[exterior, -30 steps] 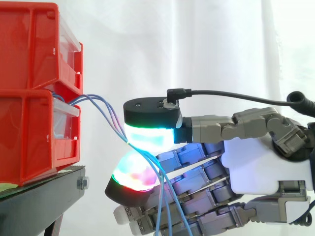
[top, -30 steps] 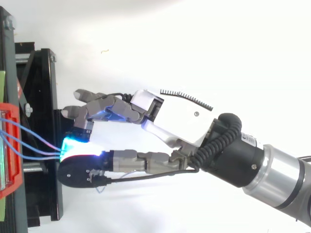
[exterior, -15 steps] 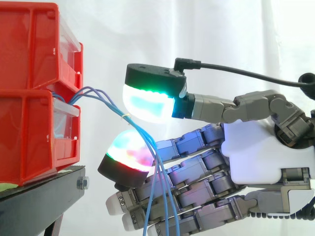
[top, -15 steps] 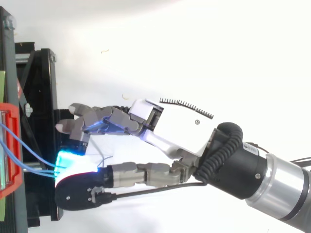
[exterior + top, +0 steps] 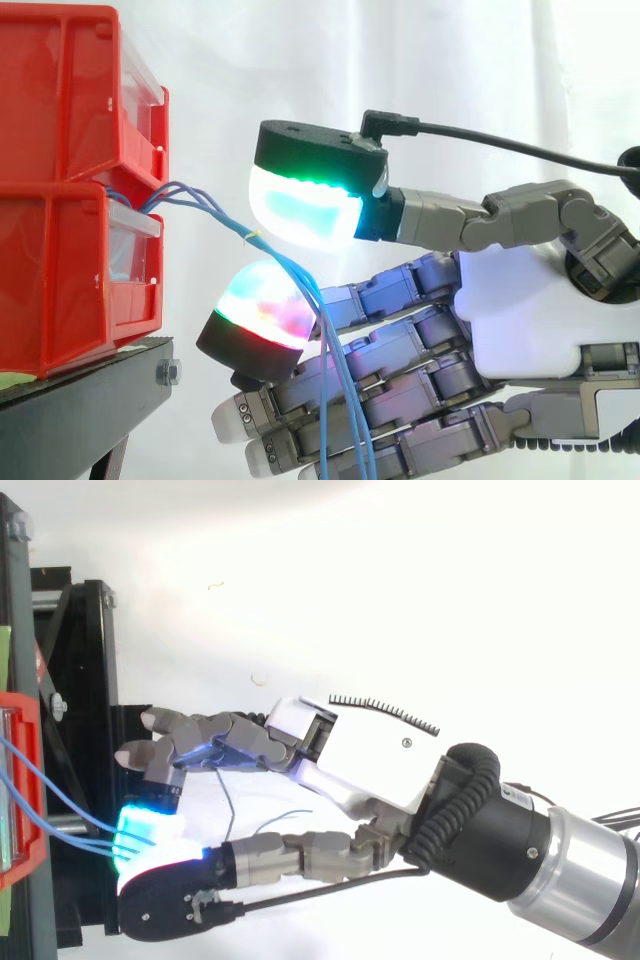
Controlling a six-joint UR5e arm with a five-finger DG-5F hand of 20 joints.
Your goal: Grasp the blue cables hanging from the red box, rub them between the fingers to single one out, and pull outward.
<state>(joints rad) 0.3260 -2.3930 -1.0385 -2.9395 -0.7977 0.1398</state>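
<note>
Several thin blue cables (image 5: 222,215) come out of the lower red box (image 5: 60,270) and slope down to the right. They pass through the gap between the hand's two glowing pads, then hang down in front of the fingers. My hand (image 5: 520,320) reaches in from the right and is open. The upper pad (image 5: 300,205) glows white and green above the cables. The lower pad (image 5: 262,305) glows in mixed colours just below and beside them. In the top view the hand (image 5: 360,755) points left at the box, its lit pads close to the box front.
A second red box (image 5: 60,90) sits on top of the lower one. Both stand on a black stand (image 5: 90,400) at the left, seen from above as a black frame (image 5: 75,680). A white curtain hangs behind.
The two pads were pinched on the cables a second ago and have come apart. The upper pad has lifted, and the cables now hang slacker between them.
</note>
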